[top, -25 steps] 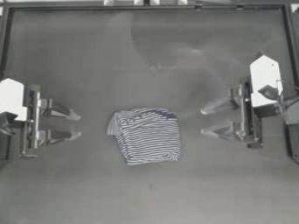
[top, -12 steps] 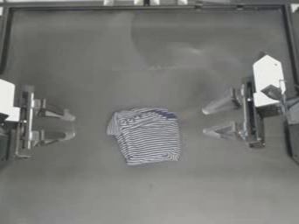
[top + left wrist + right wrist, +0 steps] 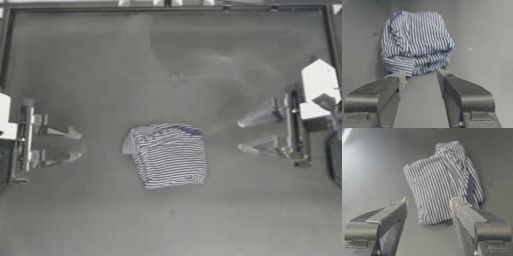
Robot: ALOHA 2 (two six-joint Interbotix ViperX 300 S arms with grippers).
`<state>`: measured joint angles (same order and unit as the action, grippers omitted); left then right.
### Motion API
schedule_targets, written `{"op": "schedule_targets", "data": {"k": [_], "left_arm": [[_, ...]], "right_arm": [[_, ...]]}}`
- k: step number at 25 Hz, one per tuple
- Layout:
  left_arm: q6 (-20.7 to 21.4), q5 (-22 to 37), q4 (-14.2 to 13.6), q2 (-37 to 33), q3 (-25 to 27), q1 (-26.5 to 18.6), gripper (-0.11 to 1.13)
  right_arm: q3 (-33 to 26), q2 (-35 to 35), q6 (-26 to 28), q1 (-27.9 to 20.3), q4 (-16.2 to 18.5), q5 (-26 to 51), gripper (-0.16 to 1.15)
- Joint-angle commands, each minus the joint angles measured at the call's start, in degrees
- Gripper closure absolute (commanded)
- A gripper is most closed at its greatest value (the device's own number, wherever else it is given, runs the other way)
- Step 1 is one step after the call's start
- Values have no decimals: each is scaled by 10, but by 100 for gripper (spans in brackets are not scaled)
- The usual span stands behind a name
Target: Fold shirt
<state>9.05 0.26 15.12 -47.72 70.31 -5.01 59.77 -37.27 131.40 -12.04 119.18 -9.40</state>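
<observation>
Resting mid-table, the shirt is seen folded into a compact, soft, fine-striped bundle. Left gripper and right gripper are spread wide, empty, well apart from it.

Three cameras, one shared subject
Top view looks straight down on the surface; both wrist views face inward, low and near, sharing the shirt.

Dark grey table seen from above, matte surface faintly scuffed, pale glare patch toward the far side, bordered by a dark raised frame
</observation>
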Motion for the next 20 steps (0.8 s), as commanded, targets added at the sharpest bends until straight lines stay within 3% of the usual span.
{"op": "schedule_targets", "data": {"k": [1, 20], "left_arm": [[0, -2, 0, -21, 3, -4, 21], [0, 9, 3, -77, 25, -4, 21]], "right_arm": [[1, -17, -1, -3, -5, 1, 11], [3, -30, -13, -21, -11, -18, 11]]}}
